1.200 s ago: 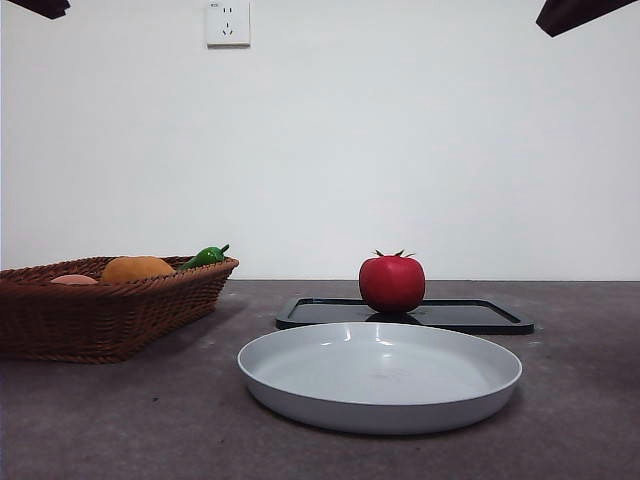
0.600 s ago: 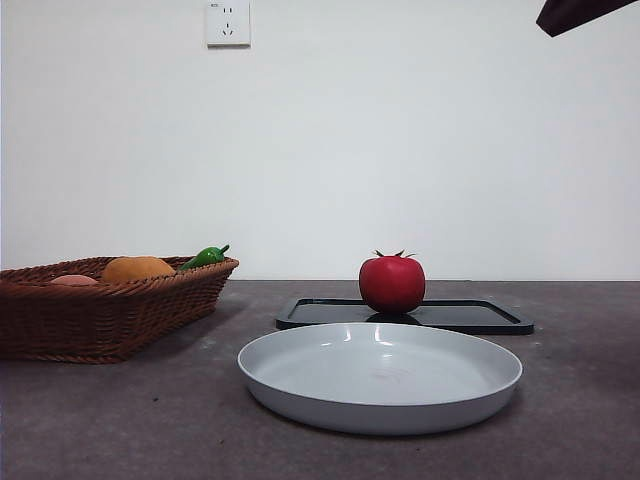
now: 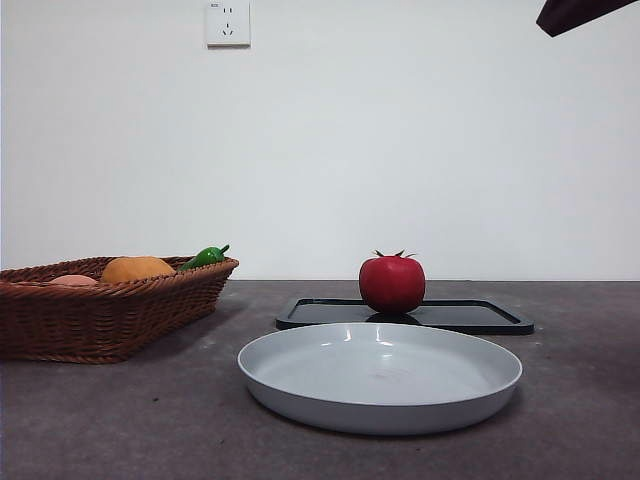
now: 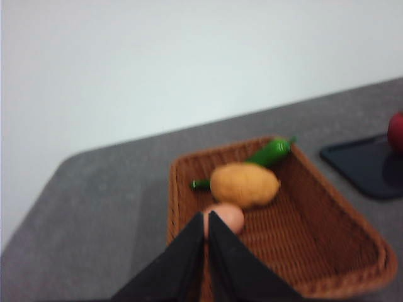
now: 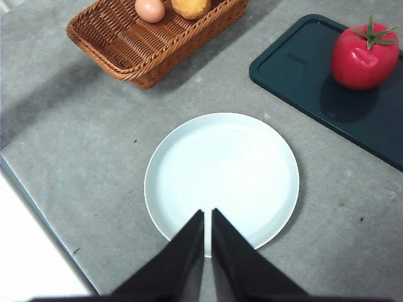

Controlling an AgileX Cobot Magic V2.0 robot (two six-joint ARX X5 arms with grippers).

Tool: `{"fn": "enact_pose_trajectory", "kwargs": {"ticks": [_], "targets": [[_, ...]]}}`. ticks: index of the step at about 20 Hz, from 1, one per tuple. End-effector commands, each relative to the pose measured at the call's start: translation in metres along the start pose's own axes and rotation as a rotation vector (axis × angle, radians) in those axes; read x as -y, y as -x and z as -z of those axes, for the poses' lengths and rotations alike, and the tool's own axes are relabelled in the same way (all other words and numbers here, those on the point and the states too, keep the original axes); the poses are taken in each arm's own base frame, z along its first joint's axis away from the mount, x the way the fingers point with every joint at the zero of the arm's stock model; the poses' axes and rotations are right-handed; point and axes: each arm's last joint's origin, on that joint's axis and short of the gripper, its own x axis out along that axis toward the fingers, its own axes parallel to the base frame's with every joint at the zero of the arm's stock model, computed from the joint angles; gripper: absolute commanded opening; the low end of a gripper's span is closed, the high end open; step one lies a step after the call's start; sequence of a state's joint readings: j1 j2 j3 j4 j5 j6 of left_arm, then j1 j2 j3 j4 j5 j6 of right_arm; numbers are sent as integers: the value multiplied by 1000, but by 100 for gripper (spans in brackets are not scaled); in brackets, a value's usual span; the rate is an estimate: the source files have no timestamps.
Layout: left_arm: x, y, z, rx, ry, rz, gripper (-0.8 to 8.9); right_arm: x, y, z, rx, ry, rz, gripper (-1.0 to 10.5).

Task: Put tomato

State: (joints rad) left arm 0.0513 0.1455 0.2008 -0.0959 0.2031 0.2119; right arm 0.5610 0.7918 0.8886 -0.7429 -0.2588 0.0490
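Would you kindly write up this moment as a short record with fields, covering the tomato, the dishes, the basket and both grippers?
tomato: glossy round red tomato upright on the black flat tray
plate: pale grey round plate, nothing in it, in front of the tray
basket: brown wicker basket holding an orange round fruit, a green chili pepper and a pale egg
left gripper: jaws shut, facing the basket
right gripper: jaws shut, high to the right of the plate
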Motion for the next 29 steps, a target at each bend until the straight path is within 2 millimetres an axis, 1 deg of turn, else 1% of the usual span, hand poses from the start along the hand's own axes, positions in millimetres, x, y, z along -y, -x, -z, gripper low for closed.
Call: {"fn": "enact_pose_trajectory", "kwargs": {"ticks": [1, 7, 12, 15, 29], "targets": [[3, 0, 15, -4, -3, -9, 9, -1, 0, -3, 12, 4, -8, 8], [7, 0, 45, -71, 6, -57, 9, -1, 0, -3, 12, 4, -8, 8], [10, 1, 58, -179, 26, -34, 9, -1, 0, -3, 12, 4, -8, 8], [11, 1, 59, -186, 74, -37, 9, -1, 0, -3, 12, 4, -8, 8], [11, 1, 59, -186, 74, -36, 9, -1, 0, -3, 11, 4, -8, 8]]}}
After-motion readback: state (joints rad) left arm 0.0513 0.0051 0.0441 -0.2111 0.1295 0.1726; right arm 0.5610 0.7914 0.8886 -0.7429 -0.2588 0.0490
